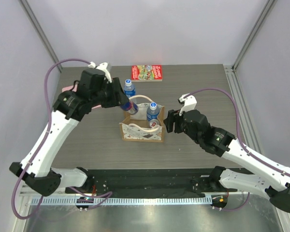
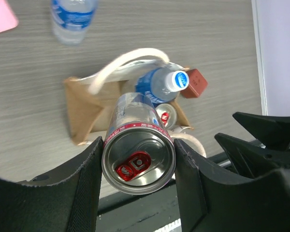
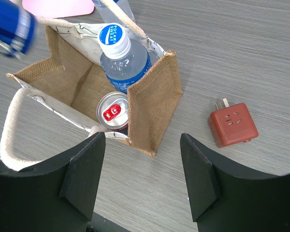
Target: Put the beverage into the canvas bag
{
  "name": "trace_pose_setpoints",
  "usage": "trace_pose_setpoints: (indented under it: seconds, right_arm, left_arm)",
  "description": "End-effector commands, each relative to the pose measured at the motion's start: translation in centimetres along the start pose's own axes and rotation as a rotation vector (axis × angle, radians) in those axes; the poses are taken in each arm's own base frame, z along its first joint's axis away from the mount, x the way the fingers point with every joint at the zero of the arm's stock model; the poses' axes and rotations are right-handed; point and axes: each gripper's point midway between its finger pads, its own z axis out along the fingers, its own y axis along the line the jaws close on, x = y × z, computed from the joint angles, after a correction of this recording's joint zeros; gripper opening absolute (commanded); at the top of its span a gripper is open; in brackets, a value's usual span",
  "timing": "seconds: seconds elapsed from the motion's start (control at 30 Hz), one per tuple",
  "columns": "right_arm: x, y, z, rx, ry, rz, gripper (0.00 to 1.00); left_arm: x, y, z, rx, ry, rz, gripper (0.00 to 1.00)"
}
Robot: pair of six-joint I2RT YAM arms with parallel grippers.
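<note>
The canvas bag (image 1: 135, 131) stands open about the middle of the worktop (image 1: 87, 145), its white rope handles (image 2: 128, 60) flopped over the rim. The left gripper (image 1: 123, 100) is pinching a beverage can (image 1: 130, 105) by its sides, one finger on each flank. The can is tilted, its pull-tab end towards the wrist and its base aimed at the bag's far-left corner; it is in the air above the rim, not inside. The bag is already crowded: a blue-capped water bottle (image 3: 121, 58) leans in the corner towards the right-hand edge, and a small can (image 3: 112, 111) with a red tab stands just beside it, leaving the left half of the bag free. The right gripper (image 3: 142, 179) hangs well above the worktop at the bag's right side, its fingers spread wide with nothing between them. A red plug adapter (image 3: 232, 124) lies on the worktop near that side of the bag. Behind the bag, towards the far edge, a loose bottle (image 1: 129, 88) stands upright, a colourful booklet (image 1: 146, 72) lies at the far edge itself, and a pink sheet (image 2: 2, 17) lies towards the left edge.
</note>
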Motion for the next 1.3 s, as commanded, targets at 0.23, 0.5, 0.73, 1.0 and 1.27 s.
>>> trace_pose_setpoints:
  seconds: [0.23,0.5,0.73,1.0,1.27]
  right_arm:
    - [-2.2,0.3,-0.7,-0.001,-0.044,0.048,0.68]
    - [-2.5,0.5,-0.8,-0.004,-0.046,0.051,0.68]
    - [-2.0,0.7,-0.3,-0.008,-0.029,0.05,0.68]
    - [-1.8,0.7,0.0,-0.002,-0.025,0.052,0.68]
    - [-1.5,0.7,0.1,-0.005,-0.021,0.058,0.68]
  left_arm:
    - [-2.6,-3.9,4.8,0.138,-0.104,0.127,0.0]
    - [-0.9,-1.5,8.6,0.061,-0.082,0.207,0.0]
    - [-0.3,-0.8,11.2,-0.007,-0.096,0.291,0.0]
    - [1.2,-1.2,13.9,-0.047,-0.077,0.358,0.0]
    - [2.8,-0.5,15.7,-0.086,-0.075,0.374,0.0]
